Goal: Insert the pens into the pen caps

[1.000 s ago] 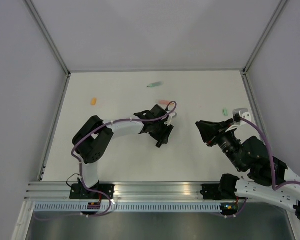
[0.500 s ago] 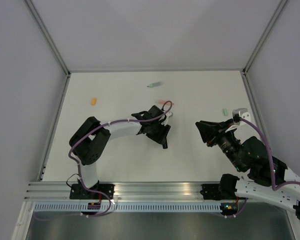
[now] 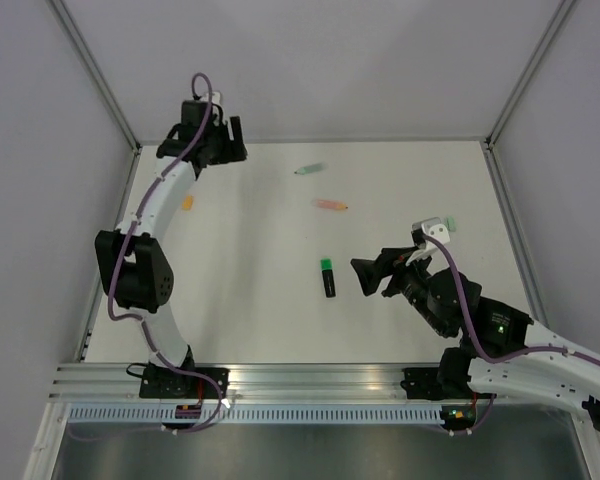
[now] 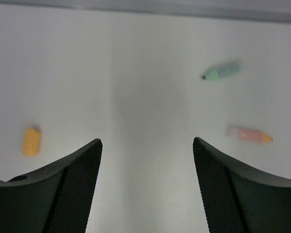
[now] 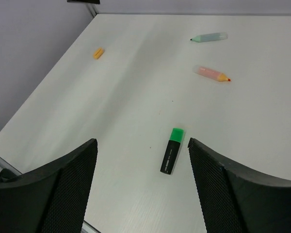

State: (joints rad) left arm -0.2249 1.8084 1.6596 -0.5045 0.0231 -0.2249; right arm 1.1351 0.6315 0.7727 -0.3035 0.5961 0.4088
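While their jaws are standing wide and empty, the left gripper [image 4: 145, 143] is hovering near the orange cap [image 4: 31, 141] (far left) and the black-and-green marker [image 5: 172, 151] is lying before the right gripper [image 5: 142, 141].

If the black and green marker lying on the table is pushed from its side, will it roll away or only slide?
The black and green marker lies flat on the smooth white table, so it probably slides easily. Its body looks blocky, not round, so rolling seems unlikely. Small hard plastic: likely stiff and light.
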